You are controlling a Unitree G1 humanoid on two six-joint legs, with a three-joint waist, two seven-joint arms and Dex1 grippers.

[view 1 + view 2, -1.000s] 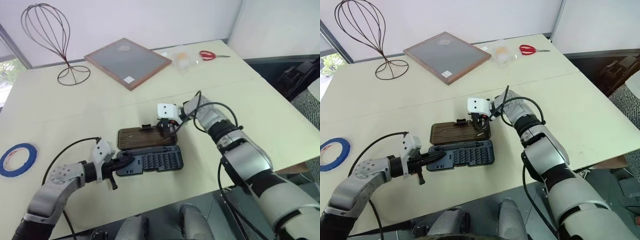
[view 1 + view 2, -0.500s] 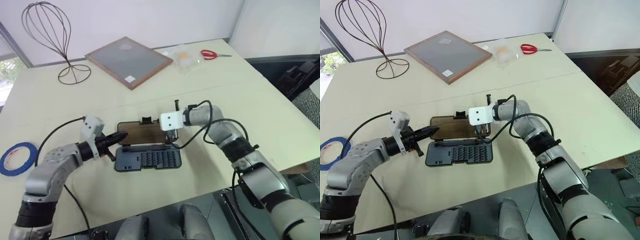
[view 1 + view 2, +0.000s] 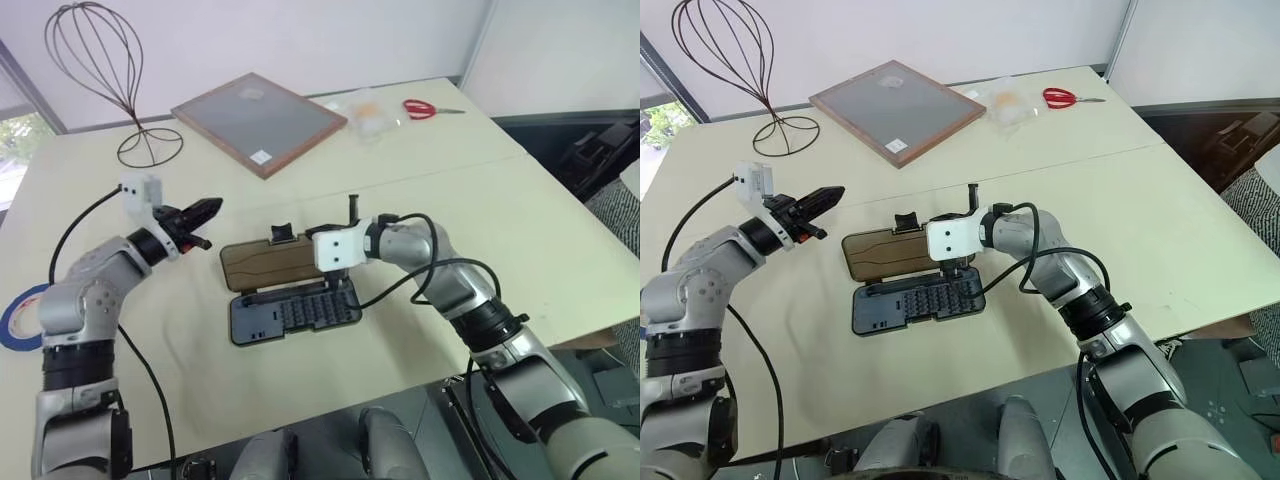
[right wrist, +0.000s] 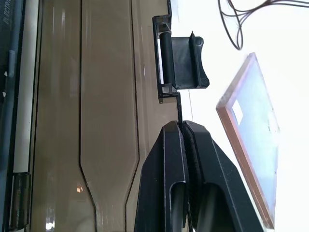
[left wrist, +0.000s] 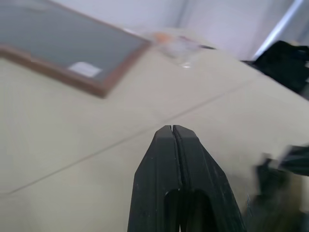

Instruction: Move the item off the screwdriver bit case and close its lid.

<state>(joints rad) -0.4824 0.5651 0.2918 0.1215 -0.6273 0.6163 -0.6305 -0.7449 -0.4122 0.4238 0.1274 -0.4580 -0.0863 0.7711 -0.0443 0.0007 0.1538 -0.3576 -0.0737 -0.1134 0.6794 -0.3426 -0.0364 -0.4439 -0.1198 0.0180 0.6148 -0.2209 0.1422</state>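
The screwdriver bit case lies open at mid-table, its grey-blue tray holding rows of bits. Its smoky-brown lid is tilted up off the table on the far side, with the black latch clip at its far edge. My right gripper is shut on that far edge of the lid, just beside the clip. Off to the left, my left gripper hangs above the table, shut and holding nothing. Nothing rests on the case, and I cannot tell which thing is the item.
A wood-framed grey board lies at the back. A wire stand is at the back left. A blue tape roll sits near the left edge. Red scissors and a plastic bag lie at the back right.
My left gripper left the tray's left end and rose up and away to the left. My right gripper raised the lid's far edge from lying flat.
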